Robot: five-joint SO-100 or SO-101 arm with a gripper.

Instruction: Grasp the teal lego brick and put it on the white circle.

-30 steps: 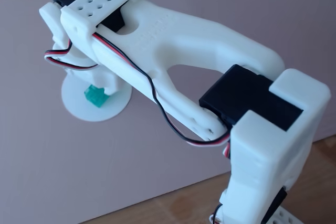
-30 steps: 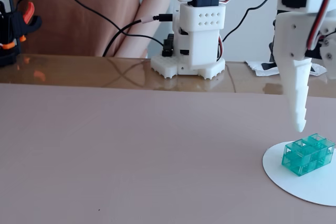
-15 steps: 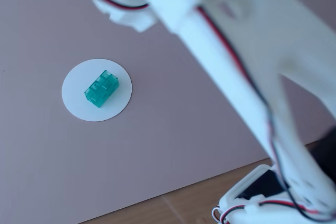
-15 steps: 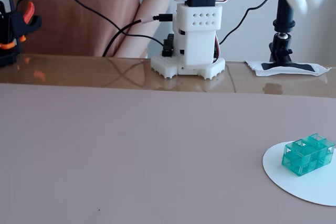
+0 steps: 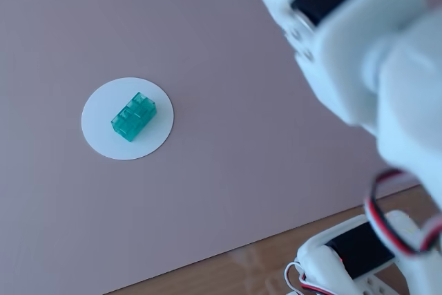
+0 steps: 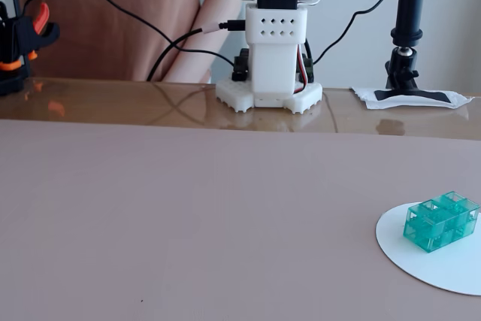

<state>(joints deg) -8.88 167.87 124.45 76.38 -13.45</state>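
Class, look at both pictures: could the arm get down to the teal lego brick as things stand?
Probably yes. The teal lego brick lies alone on the white circle, with only bare mat around it and nothing over it. The pincer itself is not in either fixed view.

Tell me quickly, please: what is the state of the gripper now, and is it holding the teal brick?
Gripper: its fingers are not in either fixed view, so its state cannot be told.
It holds no brick: the teal lego brick lies free on the white circle.
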